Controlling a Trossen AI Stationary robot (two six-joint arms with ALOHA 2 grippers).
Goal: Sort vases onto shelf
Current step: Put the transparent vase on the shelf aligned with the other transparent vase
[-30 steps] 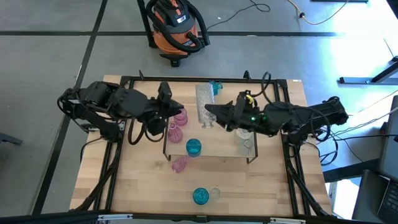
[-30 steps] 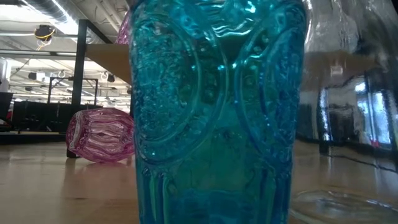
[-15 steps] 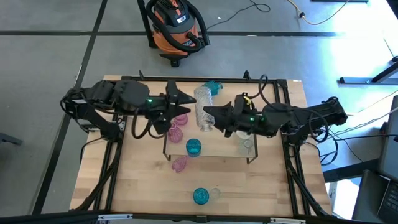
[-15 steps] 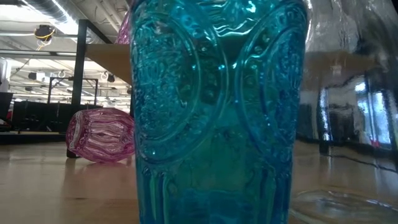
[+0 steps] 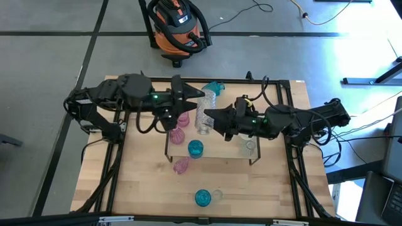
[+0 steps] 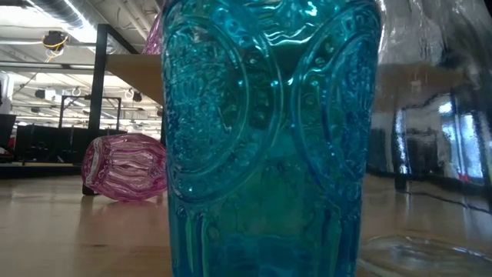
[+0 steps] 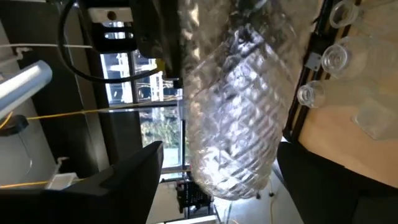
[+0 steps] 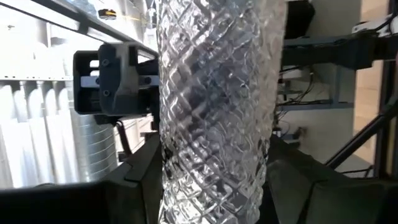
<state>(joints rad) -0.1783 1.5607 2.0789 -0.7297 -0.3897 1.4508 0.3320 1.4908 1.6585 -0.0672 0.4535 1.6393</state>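
A tall clear vase (image 5: 204, 112) with a diamond pattern hangs over the shelf (image 5: 220, 152), with my right gripper (image 5: 209, 116) shut on it. My left gripper (image 5: 196, 97) is open. Its fingers (image 7: 134, 177) stand on either side of the same clear vase (image 7: 236, 118); I cannot tell whether they touch it. Two pink vases (image 5: 181, 123), a teal vase (image 5: 196, 149) and a clear vase (image 5: 249, 145) stand on the shelf. Another pink vase (image 6: 127, 165) lies on its side on the table. My right gripper pinches the clear vase's patterned body (image 8: 171, 155) between its two fingers (image 8: 140, 183), which come level from the table's right and lie across the vase. The vase is lifted clear of the shelf, its length running roughly from near to far in the high view.
A teal vase (image 5: 202, 198) and a clear one (image 5: 217, 194) stand near the table's front edge, close in front of the low camera. Another teal vase (image 5: 217, 86) is at the far edge. An orange shop vacuum (image 5: 178, 26) sits on the floor beyond the table.
My left gripper has left the pink vases on the shelf, gone toward the table's far right up to the clear vase, and opened wide. My right gripper has held the clear vase in about the same place.
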